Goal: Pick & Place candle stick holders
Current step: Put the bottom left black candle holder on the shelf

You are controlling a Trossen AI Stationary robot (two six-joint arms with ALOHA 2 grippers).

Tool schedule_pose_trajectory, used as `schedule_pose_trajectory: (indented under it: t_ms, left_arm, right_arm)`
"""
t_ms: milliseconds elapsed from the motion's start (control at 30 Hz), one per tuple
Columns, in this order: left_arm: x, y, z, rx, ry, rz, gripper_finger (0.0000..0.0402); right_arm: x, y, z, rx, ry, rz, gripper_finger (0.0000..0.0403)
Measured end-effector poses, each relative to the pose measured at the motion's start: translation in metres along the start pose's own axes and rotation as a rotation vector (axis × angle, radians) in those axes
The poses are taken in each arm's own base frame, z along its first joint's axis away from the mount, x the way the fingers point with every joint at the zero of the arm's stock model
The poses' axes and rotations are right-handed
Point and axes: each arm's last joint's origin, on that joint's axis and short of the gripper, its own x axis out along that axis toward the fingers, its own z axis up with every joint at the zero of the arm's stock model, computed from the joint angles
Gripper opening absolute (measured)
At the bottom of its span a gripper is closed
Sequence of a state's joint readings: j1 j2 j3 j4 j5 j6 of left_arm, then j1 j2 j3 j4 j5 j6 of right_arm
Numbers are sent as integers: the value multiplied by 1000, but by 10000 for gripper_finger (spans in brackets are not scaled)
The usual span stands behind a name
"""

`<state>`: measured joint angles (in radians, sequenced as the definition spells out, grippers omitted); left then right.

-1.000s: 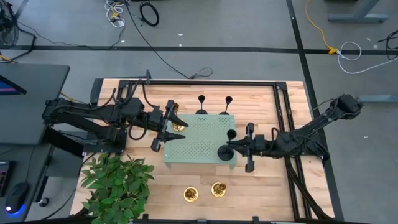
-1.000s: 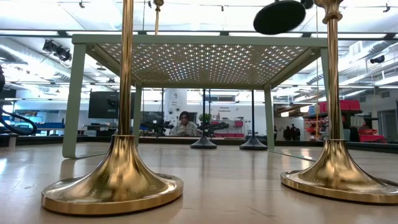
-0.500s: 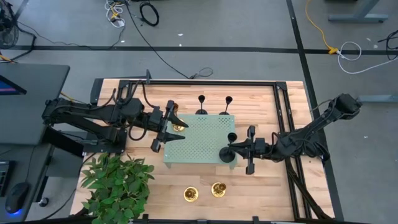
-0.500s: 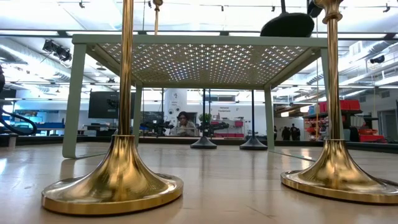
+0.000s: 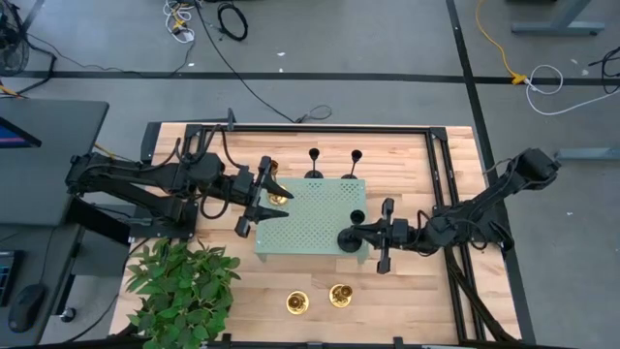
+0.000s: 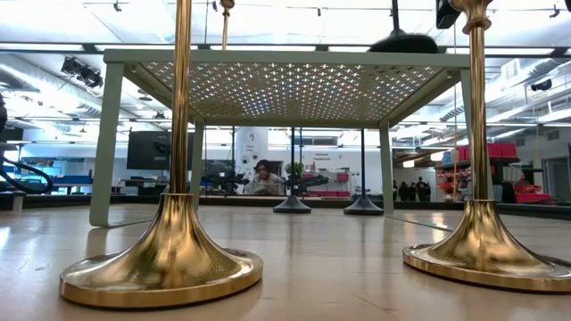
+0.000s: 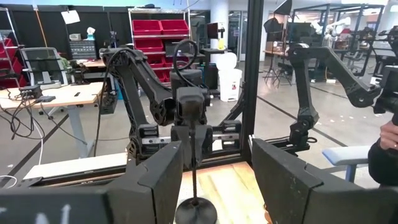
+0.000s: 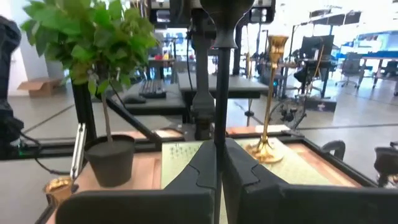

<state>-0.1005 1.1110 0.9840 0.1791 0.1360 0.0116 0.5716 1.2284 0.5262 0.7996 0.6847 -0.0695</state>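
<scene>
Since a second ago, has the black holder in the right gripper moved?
Yes. The black holder in the right gripper has dropped toward the green tray; in the low view its base now sits at the tray's top edge.

My two arms are dark, almost black, built of slim jointed links with rounded housings at each joint. Black cables loop along my left arm (image 5: 145, 179) and curl up near its wrist; more cable runs beside my right arm (image 5: 484, 208). My left hand (image 5: 260, 199) ends in two broad, flat, matte black fingers (image 7: 155, 177) with angled faces and a paler edge. My right hand (image 5: 373, 234) carries the same blocky dark fingers (image 8: 199, 171), tapering to narrow inner edges. A short crossbar sits behind each hand.
</scene>
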Motion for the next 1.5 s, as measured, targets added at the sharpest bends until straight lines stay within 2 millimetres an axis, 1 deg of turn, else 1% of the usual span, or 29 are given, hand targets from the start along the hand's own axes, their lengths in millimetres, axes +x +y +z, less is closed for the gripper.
schedule_pose_trajectory:
  t_ms: [267, 833, 1200, 1300, 1500]
  left_arm:
    - [0, 0, 0, 0, 2, 0, 195]
    - [0, 0, 0, -1, 2, 0, 195]
    - [0, 0, 0, -1, 2, 0, 195]
    - [0, 0, 0, -1, 2, 0, 195]
    - [0, 0, 0, -2, 2, 0, 195]
  right_arm:
    - [2, 3, -6, -19, 20, 19, 0]
    - [3, 1, -6, -31, 19, 8, 0]
    - [9, 0, -9, -9, 16, 16, 0]
    - [8, 1, -9, -11, 16, 15, 9]
    - [8, 1, -10, -38, 20, 2, 44]
